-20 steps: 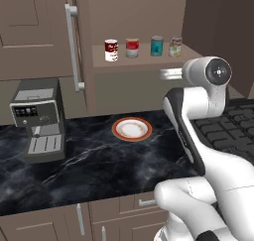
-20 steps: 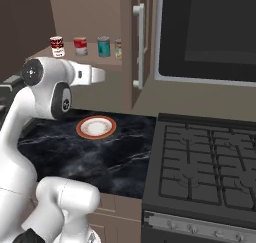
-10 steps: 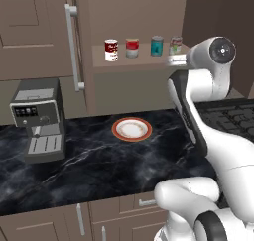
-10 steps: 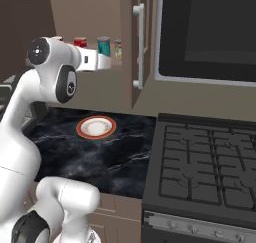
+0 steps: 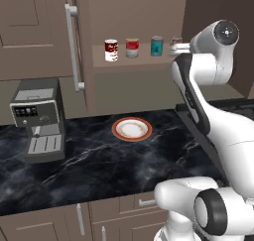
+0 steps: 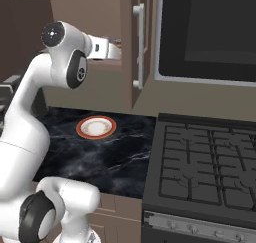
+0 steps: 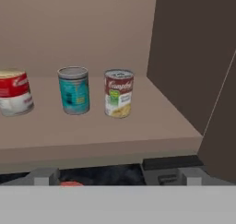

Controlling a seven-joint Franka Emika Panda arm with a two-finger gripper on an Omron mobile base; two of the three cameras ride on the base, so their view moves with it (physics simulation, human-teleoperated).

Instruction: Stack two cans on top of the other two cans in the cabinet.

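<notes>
Brown wooden cabinet [image 5: 89, 46] holds four small tins upright on its shelf, spaced apart, none stacked. From my left base view, left to right: one red-and-white can with a dark emblem [image 5: 111, 50], one red-over-pale can [image 5: 132, 48], one teal can with a silver rim [image 5: 157, 45], one pale green-labelled can [image 7: 118, 93]. My gripper [image 6: 114, 50] hangs before the shelf, jaws spread wide, empty.

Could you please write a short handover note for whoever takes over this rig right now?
Gripper: open, empty, raised in front of the cabinet shelf, facing the cans.
All four cans stand apart in one row on the shelf: red-and-white emblem can, red-over-pale can, teal can, green-label can.
Done: nothing stacked.
Left: lift the red-over-pale can and the green-label can onto the other two.
</notes>
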